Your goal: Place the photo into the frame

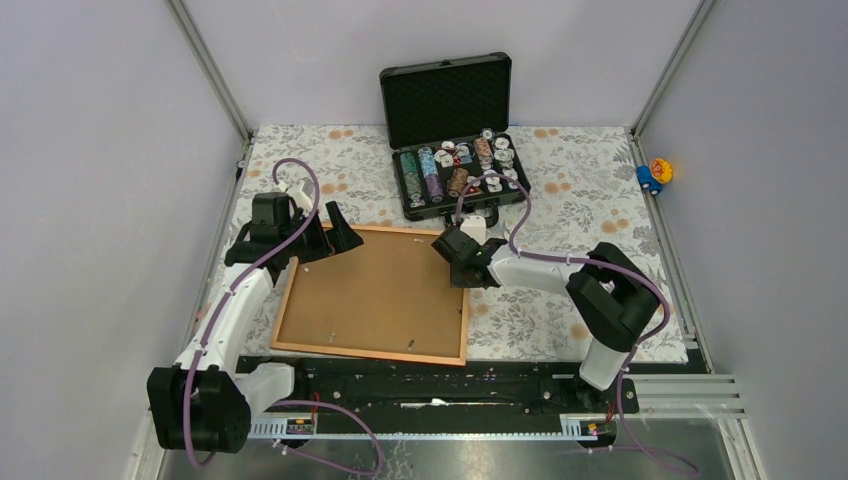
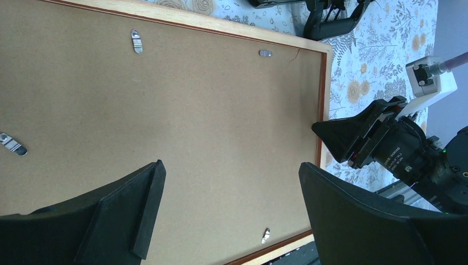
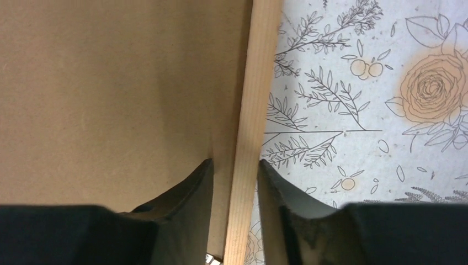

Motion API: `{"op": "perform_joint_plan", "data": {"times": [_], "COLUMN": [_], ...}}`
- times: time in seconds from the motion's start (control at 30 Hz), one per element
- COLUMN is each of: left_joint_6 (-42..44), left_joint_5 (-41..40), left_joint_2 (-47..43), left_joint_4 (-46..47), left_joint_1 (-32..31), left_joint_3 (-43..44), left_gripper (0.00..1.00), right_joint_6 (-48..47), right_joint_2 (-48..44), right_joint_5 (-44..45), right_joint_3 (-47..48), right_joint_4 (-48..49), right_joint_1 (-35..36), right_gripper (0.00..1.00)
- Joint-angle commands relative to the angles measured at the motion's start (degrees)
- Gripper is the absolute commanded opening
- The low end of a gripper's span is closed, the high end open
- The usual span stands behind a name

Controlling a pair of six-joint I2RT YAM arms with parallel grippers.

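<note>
The frame [image 1: 370, 352] lies face down on the floral cloth, its brown backing board [image 1: 375, 290] filling it. The photo is hidden. My left gripper [image 1: 322, 232] is open and empty above the frame's far left corner. In the left wrist view its jaws [image 2: 229, 176] stand wide apart over the board [image 2: 193, 99]. My right gripper [image 1: 455, 260] sits at the frame's right rail, near the middle of that side. In the right wrist view it [image 3: 234, 165] is closed narrowly on the pale wooden rail [image 3: 254, 83], one finger on the board [image 3: 110, 83] side and one on the cloth side.
An open black case of chips [image 1: 455, 165] stands just beyond the frame. A small toy [image 1: 655, 172] sits at the far right edge. Metal turn clips [image 2: 136, 41] dot the board's rim. Walls enclose the table on three sides.
</note>
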Motion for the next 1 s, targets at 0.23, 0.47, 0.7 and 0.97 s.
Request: {"op": "perform_joint_plan", "data": {"times": [0.23, 0.47, 0.7, 0.97], "left_joint_6": [0.68, 0.42, 0.31, -0.24], "left_joint_5": [1.71, 2.31, 2.6, 3.89], "left_joint_2": [0.32, -0.3, -0.15, 1.37], "left_joint_4": [3.79, 5.1, 5.89, 7.1], "left_joint_1": [0.25, 0.57, 0.57, 0.57], "left_joint_3": [-0.38, -1.01, -1.3, -1.75], "left_gripper": [0.99, 0.99, 0.99, 0.99], "right_joint_6": [1.97, -5.53, -15.44, -27.36], "right_joint_2": [-4.82, -11.54, -13.2, -16.49], "right_joint_5": [0.36, 4.68, 6.88, 6.66], "right_joint_3": [-2.6, -0.71, 1.66, 0.12], "right_joint_4": [1.41, 1.31, 3.61, 8.81], "right_joint_1": [-0.29, -0.28, -0.29, -1.43], "right_gripper": [0.1, 0.0, 0.0, 0.0]}}
